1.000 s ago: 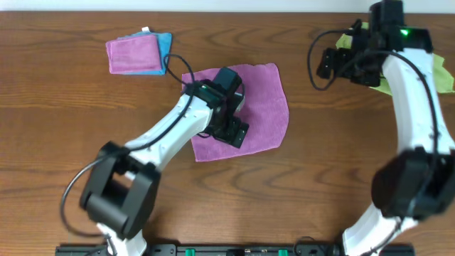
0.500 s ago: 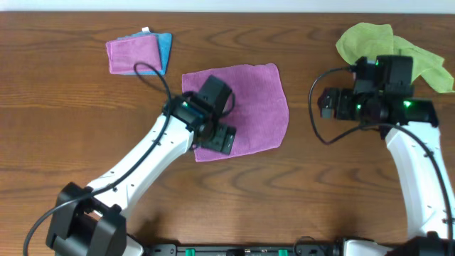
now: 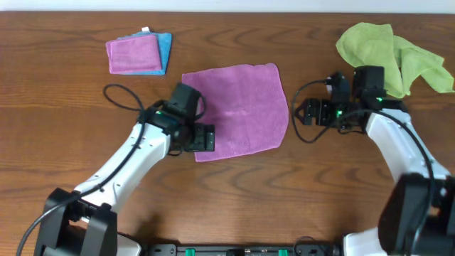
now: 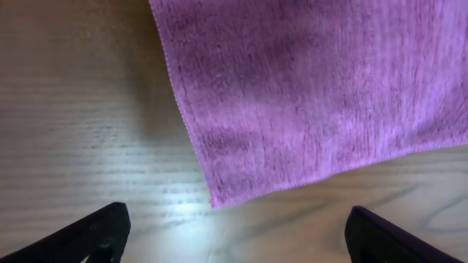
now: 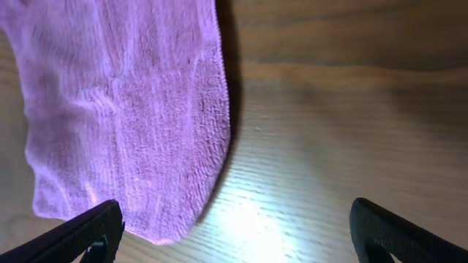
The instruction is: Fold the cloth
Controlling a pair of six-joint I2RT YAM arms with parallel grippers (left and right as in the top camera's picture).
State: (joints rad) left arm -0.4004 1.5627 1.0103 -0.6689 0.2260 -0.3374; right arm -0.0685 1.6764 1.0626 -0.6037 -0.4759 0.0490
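Observation:
A purple cloth [image 3: 245,117] lies spread flat in the middle of the wooden table. My left gripper [image 3: 202,139] is open and empty at the cloth's front left corner, which shows in the left wrist view [image 4: 292,102] just beyond the spread fingertips [image 4: 234,237]. My right gripper [image 3: 302,112] is open and empty, just right of the cloth's right edge. The right wrist view shows that edge [image 5: 131,117] at the left, between and beyond the fingertips [image 5: 238,234].
A crumpled green cloth [image 3: 387,46] lies at the back right, behind the right arm. A folded pink cloth on a blue one [image 3: 136,54] sits at the back left. Bare wooden table [image 3: 284,185] lies in front of the purple cloth.
My left gripper has moved left off the cloth's middle to its front left corner. My right arm has swung down from the back right and come to the cloth's right edge, uncovering the green cloth.

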